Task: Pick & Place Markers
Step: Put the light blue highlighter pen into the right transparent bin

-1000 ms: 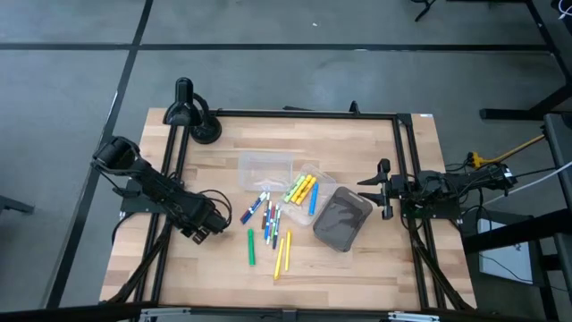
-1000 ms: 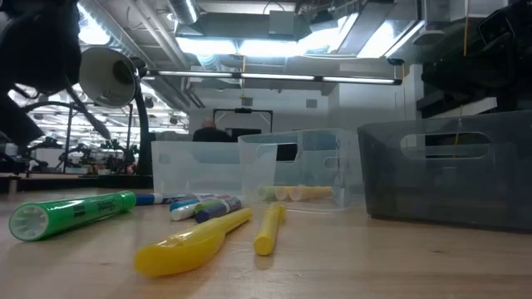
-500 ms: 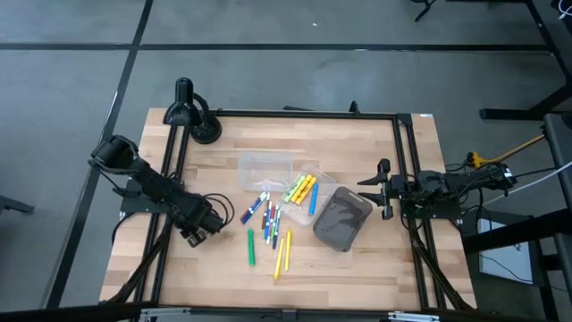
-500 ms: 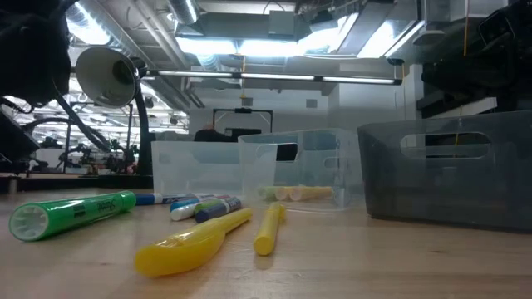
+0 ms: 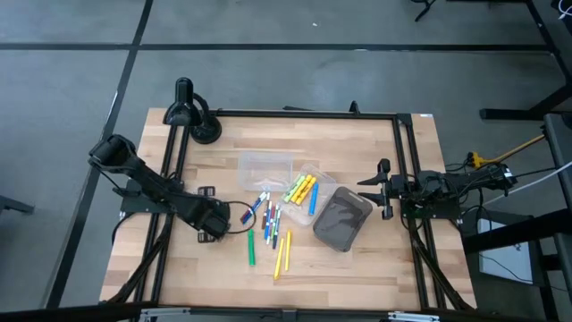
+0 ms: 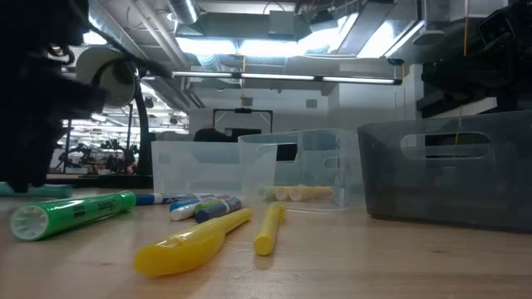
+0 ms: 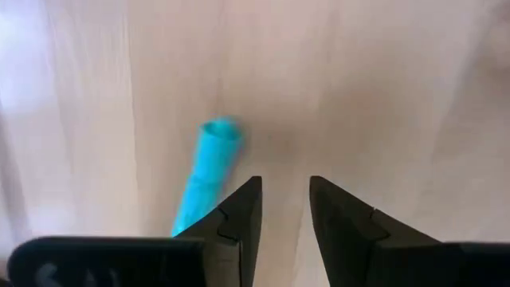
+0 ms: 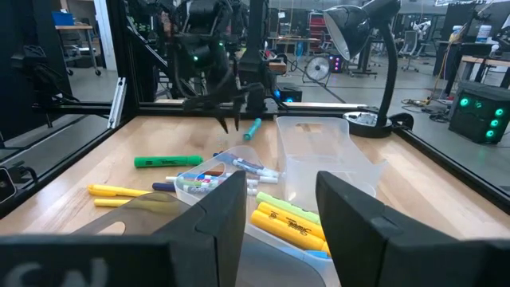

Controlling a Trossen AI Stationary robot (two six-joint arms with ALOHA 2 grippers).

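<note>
Several markers (image 5: 268,215) lie loose on the wooden table, among them a green one (image 5: 251,246) and yellow ones (image 5: 282,253). More yellow and green markers (image 5: 301,190) lie in a clear tray (image 5: 323,182). My left gripper (image 7: 284,203) points down at the table left of the pile, open, with bare wood between its fingers. A teal marker (image 7: 211,163) lies flat on the table just outside one finger; whether it touches that finger I cannot tell. My right gripper (image 5: 385,190) waits open and level at the table's right side.
A second clear tray (image 5: 265,166) stands behind the pile and a dark grey bin (image 5: 341,219) to its right. A desk lamp (image 5: 192,114) stands at the far left corner. Black frame rails (image 5: 175,170) run along both sides. Bare wood lies near the front edge.
My left gripper has swung toward the table's right, closer to the marker pile, and has rolled about and tipped to point down at the table. In the low view the left arm now fills more of the left side.
</note>
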